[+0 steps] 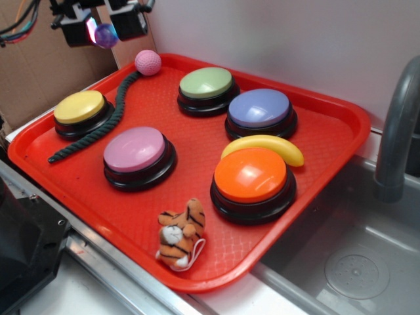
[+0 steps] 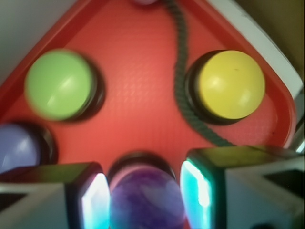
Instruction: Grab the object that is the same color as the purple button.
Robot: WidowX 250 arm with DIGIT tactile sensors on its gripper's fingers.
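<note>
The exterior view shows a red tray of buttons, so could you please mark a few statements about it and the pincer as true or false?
1. The pincer holds the small purple ball in the air above the tray. True.
2. The banana lies beside the yellow button. False: it lies between the orange button and the purple button.
3. The dark rope runs from the pink ball past the yellow button. True.
4. The toy tiger sits on top of the pink button. False: it lies on the tray near the front edge.
5. The green button stands at the tray's front edge. False: it stands near the back, beside the purple button.
</note>
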